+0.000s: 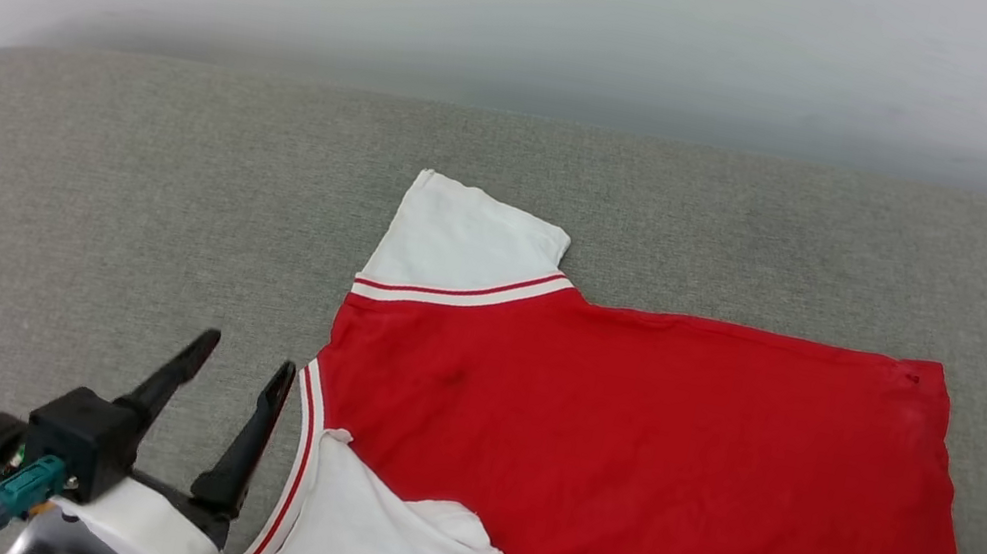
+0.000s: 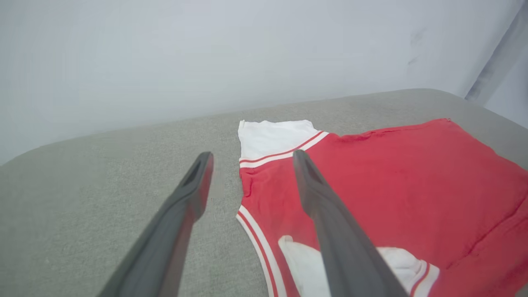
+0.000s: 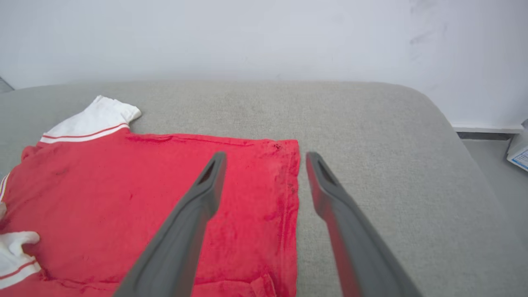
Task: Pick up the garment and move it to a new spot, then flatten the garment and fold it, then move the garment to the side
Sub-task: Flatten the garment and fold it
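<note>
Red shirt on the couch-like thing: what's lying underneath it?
The red shirt lies spread on a grey padded surface, which shows beside and beyond it. Anything directly beneath the cloth, and the shirt's downward face, is covered.

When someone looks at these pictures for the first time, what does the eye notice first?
The bright red garment comes first: it lies spread on the grey fabric surface, plain side up, with one white sleeve pointing toward the wall. Next come the two open grippers, the left gripper beside the collar end and the right gripper at the hem end, neither holding anything.
</note>
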